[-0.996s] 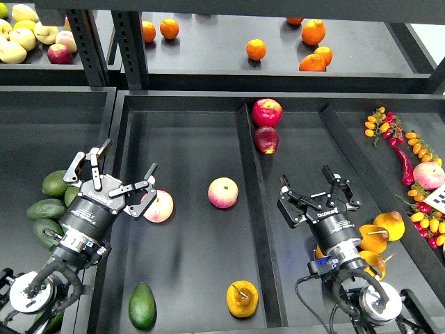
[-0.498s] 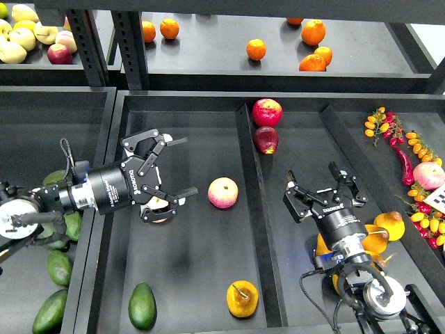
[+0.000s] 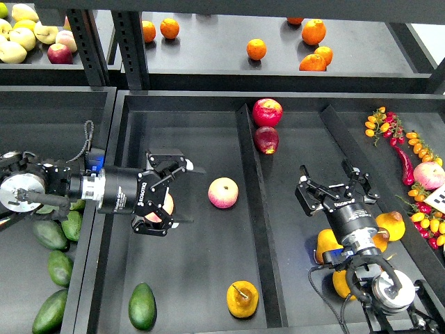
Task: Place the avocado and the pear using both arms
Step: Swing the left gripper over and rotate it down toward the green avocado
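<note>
Avocado lies on the dark surface of the middle tray, front-left corner area, narrow end up, nothing touching it. Pear sits in the same tray near the front, close to the divider, stem visible, also free. Both well apart from each other.

Left tool reaches in sideways from the left, fingers spread wide, holding nothing; a pink-yellow apple sits right under/behind it, contact unclear. Another apple just beyond the fingertips, apart. Right tool is in the right tray, pointing away, fingers spread, empty, near yellow pears beside its wrist. Red apples at the divider's far end. More avocados in the left bin.

Step, judged: both fruits still lie in the middle tray, both tools empty and clear of them, so likely approach stage before grasping, task not near done.

Next move calls for: left arm should move on without nudging the apple under it, which could roll. Left tool must drop toward the avocado, right must cross the divider to the pear.
</note>
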{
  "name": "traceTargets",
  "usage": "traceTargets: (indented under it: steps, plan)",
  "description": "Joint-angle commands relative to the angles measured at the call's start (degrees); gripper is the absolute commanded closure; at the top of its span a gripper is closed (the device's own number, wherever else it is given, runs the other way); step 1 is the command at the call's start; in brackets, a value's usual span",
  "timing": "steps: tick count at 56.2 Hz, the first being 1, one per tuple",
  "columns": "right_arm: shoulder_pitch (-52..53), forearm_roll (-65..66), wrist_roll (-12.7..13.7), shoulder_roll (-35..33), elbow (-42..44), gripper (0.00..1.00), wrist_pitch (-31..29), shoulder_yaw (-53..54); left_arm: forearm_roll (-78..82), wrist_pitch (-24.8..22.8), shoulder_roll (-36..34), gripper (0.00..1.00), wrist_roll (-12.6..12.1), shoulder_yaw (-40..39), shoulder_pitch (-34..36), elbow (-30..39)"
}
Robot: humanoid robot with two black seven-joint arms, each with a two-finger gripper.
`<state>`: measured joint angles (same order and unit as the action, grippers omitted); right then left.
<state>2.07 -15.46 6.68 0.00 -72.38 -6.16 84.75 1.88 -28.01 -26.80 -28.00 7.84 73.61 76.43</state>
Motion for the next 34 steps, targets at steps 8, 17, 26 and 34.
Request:
traceTargets:
  steps: [8,17,26,34]
  plan:
    - [0.8,0.0,0.0,0.0,0.3,0.00,0.1,0.1,-0.2,0.0,9.2,0.00,0.0,15.8,12.2,-0.4]
    - [1.4,0.0,0.0,0.0,0.2,0.00,1.1,0.1,0.1,0.0,14.7,0.00,0.0,22.4,14.1,-0.9]
    - [1.5,0.0,0.0,0.0,0.1,0.00,1.1,0.1,0.3,0.0,17.0,0.00,0.0,27.6,14.7,-3.0]
    - [1.4,-0.1,0.0,0.0,0.1,0.00,1.1,0.1,0.1,0.0,19.2,0.00,0.0,32.7,16.8,-3.2]
